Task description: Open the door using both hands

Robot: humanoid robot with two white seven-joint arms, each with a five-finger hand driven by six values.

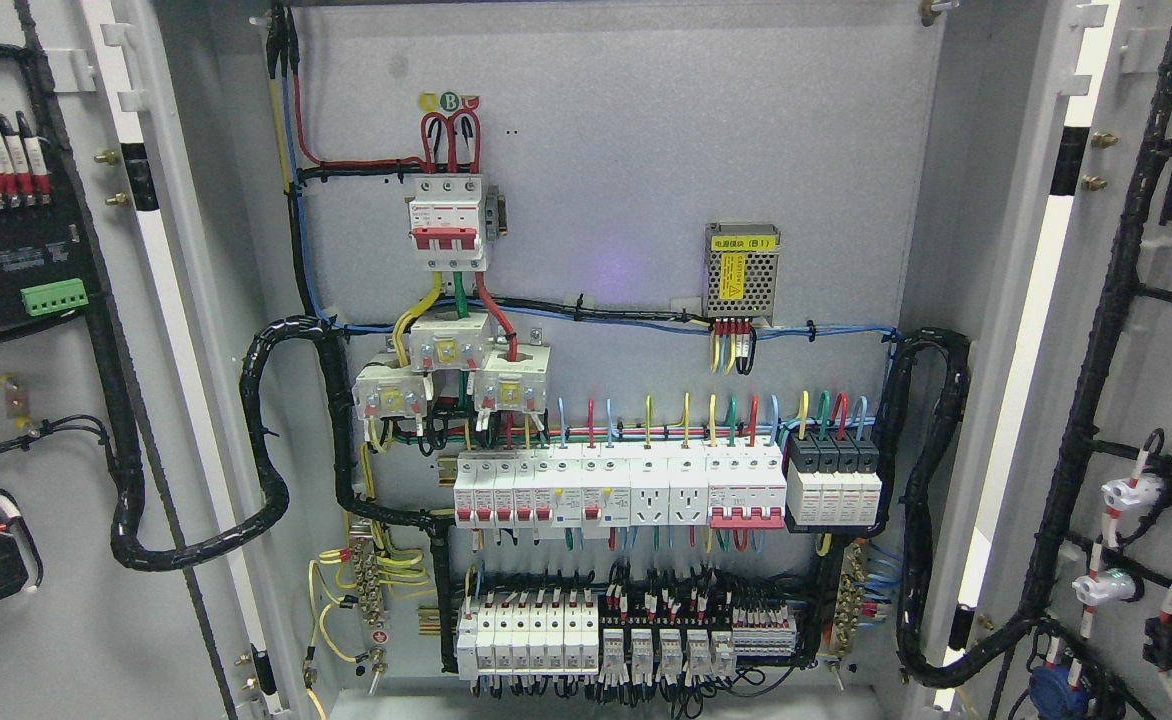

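An electrical cabinet fills the head view with both doors swung wide. The left door (66, 380) shows its inner face with black wire looms and a green terminal block (54, 296). The right door (1146, 330) stands at the right edge, its inner face carrying indicator lamp backs and cable bundles. Between them the grey back panel (626, 150) is exposed. Neither of my hands nor any arm appears in the picture.
On the panel sit a red-and-white main breaker (448, 222), a small power supply with a yellow label (742, 270), a row of white breakers (616, 488) and lower terminal rows (626, 640). Thick black cable looms (266, 470) run from the panel to each door.
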